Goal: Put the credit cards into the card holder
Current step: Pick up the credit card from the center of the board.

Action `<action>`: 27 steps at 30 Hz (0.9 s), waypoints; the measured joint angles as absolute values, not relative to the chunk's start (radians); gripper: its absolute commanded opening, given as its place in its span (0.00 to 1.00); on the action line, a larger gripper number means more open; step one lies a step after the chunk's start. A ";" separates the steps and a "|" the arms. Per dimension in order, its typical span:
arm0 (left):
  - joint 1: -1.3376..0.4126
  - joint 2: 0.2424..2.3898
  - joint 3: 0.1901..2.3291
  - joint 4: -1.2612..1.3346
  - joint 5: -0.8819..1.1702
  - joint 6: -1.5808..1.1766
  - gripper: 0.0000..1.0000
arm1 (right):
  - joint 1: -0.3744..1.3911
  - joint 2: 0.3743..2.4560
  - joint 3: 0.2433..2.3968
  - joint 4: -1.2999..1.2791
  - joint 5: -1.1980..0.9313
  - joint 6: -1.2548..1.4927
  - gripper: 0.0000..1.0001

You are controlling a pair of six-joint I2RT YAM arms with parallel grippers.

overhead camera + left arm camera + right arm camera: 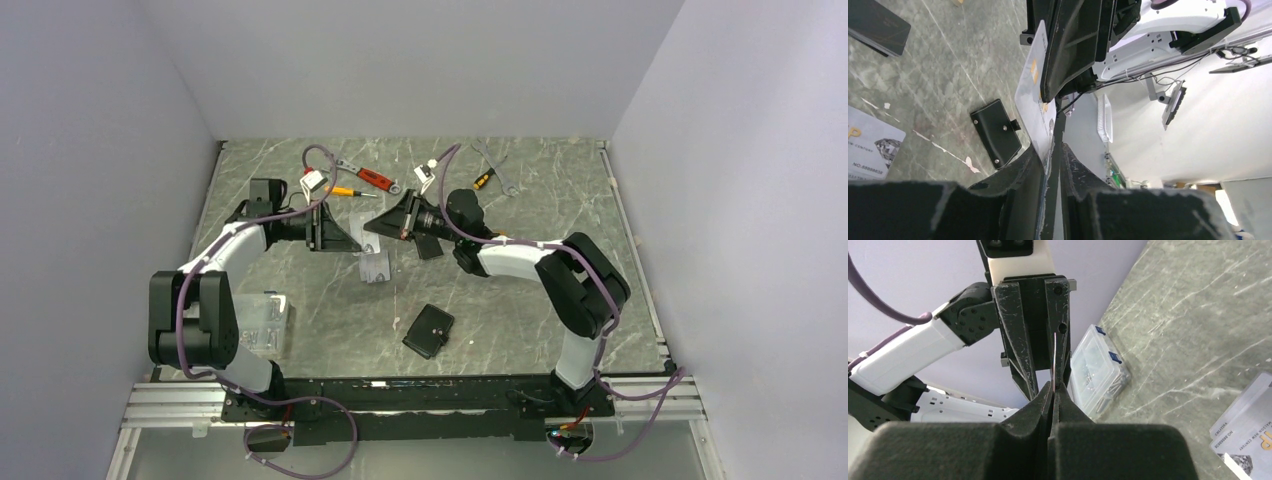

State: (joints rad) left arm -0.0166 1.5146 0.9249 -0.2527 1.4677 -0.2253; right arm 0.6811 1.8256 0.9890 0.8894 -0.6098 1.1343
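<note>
Both grippers meet above the table's middle, each with its fingers around the same silver credit card [1034, 92] with a gold chip, held on edge. My left gripper [1057, 150] is part open around one end and my right gripper [1053, 390] grips the other end. The card shows edge-on in the right wrist view [1054, 360]. In the top view the left gripper [352, 243] and the right gripper [372, 226] are tip to tip. The black card holder [428, 331] lies shut on the table nearer the bases and also shows in the left wrist view [996, 132]. A silver card [373, 267] and a black card [428, 245] lie flat below the grippers.
A clear plastic parts box [262, 320] sits at the near left by the left arm's base. A red-handled wrench [368, 178], a small screwdriver [345, 190] and a wrench crossed with another screwdriver lie along the back. Lilac-grey walls close in three sides.
</note>
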 measured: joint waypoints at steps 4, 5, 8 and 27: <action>-0.017 1.542 1.023 -0.483 1.483 -0.020 0.28 | 0.690 1.813 0.989 0.887 -0.600 1.105 0.00; -0.016 1.567 1.068 -0.579 1.483 0.074 0.30 | 0.691 1.813 0.991 0.887 -0.595 1.100 0.00; -0.002 1.692 1.245 -0.978 1.487 0.481 0.29 | 0.703 1.813 0.992 0.876 -0.584 1.078 0.00; 0.064 1.742 1.501 -1.476 1.484 0.907 0.99 | 0.735 1.687 0.935 0.630 -0.575 0.951 0.00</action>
State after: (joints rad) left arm 0.0639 1.7420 1.5009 -1.4761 1.4837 0.9073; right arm 0.7345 1.6871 0.9352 0.6300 -0.5751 0.9512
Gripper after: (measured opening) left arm 0.989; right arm 0.009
